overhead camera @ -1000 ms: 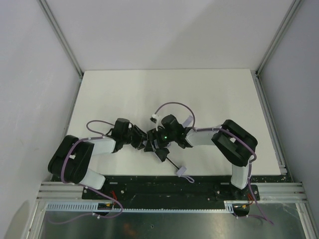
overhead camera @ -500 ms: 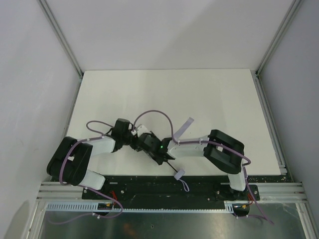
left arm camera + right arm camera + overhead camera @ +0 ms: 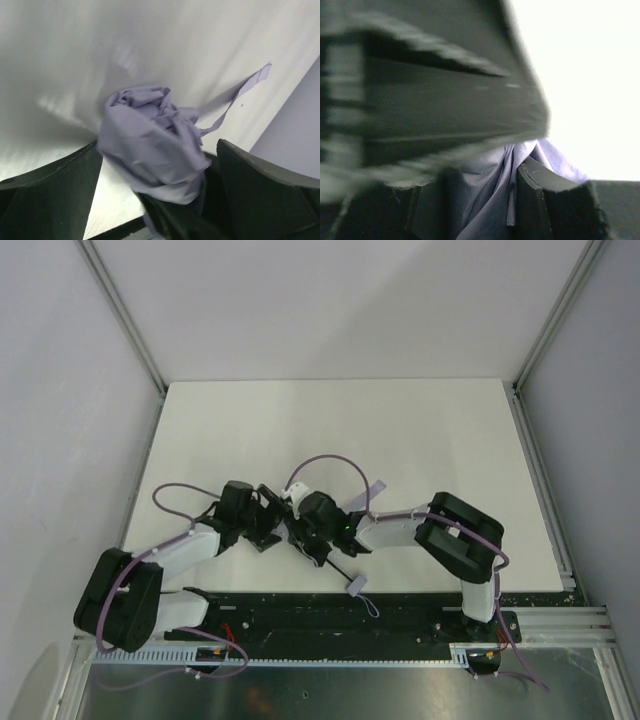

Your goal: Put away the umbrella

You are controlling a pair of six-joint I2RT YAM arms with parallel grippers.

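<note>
Umbrella (image 3: 150, 145) is found near the front-centre of the white table (image 3: 400, 430), btwn the two wrists where the arms meet. Its lavender-grey canopy (image 3: 142, 125) is seen bunched into a crumpled wad, raised off the tabletop in the left wrist view. The thin black shaft (image 3: 335, 568) is run out diagonally twd the near edge. The pale handle (image 3: 356, 586) is seen at the end of it, by the table's front edge, & the loop strap (image 3: 371, 608) is laid over the black base rail (image 3: 420, 612). A flat closure strap (image 3: 252, 82) is trailed out from the wad across the table.

Left gripper (image 3: 158, 150) is spread wide. Its fingers (image 3: 55, 195) are set either side of the wad, w/ fabric just touching one finger; nothing is pinched.

Right gripper (image 3: 482, 200) is closed in on the canopy from below the wad. Fabric is seen filling the gap btwn its fingers (image 3: 542, 197), though that view is badly blurred. The top of the right wrist view is filled by a large dark shape that cannot be identified.
</note>
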